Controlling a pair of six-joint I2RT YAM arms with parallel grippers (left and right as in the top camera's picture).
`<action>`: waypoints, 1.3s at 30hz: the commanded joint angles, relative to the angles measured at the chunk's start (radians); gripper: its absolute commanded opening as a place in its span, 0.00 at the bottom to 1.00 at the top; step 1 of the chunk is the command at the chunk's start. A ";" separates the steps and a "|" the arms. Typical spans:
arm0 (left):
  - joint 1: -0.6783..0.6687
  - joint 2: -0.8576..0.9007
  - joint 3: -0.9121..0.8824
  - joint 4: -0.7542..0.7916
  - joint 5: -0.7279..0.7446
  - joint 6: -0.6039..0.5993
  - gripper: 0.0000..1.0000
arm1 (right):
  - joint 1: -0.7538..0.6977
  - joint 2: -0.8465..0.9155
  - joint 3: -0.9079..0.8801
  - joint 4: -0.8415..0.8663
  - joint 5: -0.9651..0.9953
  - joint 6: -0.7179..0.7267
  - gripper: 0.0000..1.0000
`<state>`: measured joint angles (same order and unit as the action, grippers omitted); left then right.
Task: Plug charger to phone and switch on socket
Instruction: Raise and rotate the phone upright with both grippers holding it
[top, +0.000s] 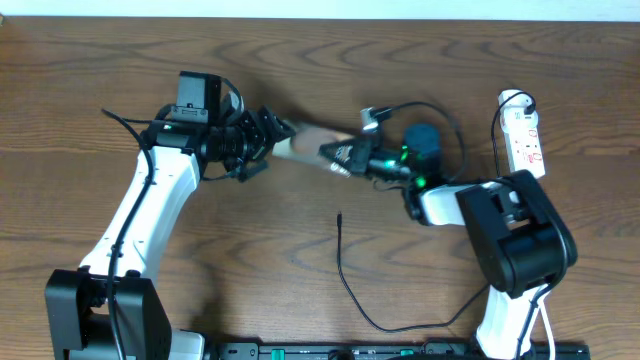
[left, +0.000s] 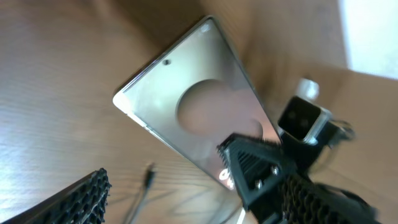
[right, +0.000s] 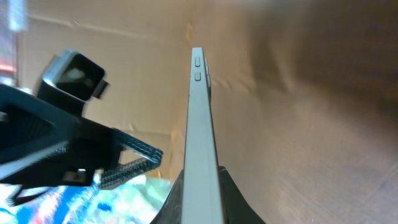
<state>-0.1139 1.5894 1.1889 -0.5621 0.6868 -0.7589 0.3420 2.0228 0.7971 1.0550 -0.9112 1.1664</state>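
Observation:
The phone (top: 303, 143) hangs above the table between the two arms, with my right gripper (top: 342, 155) shut on its right end. In the right wrist view the phone (right: 202, 124) shows edge-on, pinched between both fingers of the right gripper (right: 202, 202). My left gripper (top: 272, 132) stands open just off the phone's left end. The left wrist view shows the phone's lit screen (left: 193, 106) ahead of the open left gripper (left: 193, 202). The charger's plug tip (top: 340, 215) lies free on the wood, also seen as a small tip (left: 149, 177). The white socket (top: 526, 135) lies at the far right.
The charger cable (top: 365, 310) curves from its tip toward the front edge. A black rail (top: 400, 350) runs along the table's front. The right arm's base (top: 515, 240) stands just below the socket. The left arm's base (top: 105, 315) is at the front left.

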 joint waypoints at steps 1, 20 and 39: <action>0.019 -0.015 0.006 0.051 0.151 0.048 0.86 | -0.045 0.005 0.010 0.094 -0.045 0.101 0.01; 0.047 -0.015 0.006 0.275 0.244 -0.061 0.86 | -0.082 0.005 0.010 0.281 0.200 0.702 0.01; 0.047 -0.014 0.006 0.424 0.059 -0.198 0.86 | 0.129 0.005 0.010 0.416 0.531 0.885 0.02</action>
<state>-0.0727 1.5894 1.1889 -0.1448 0.8013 -0.9241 0.4408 2.0232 0.7967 1.4399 -0.4835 2.0361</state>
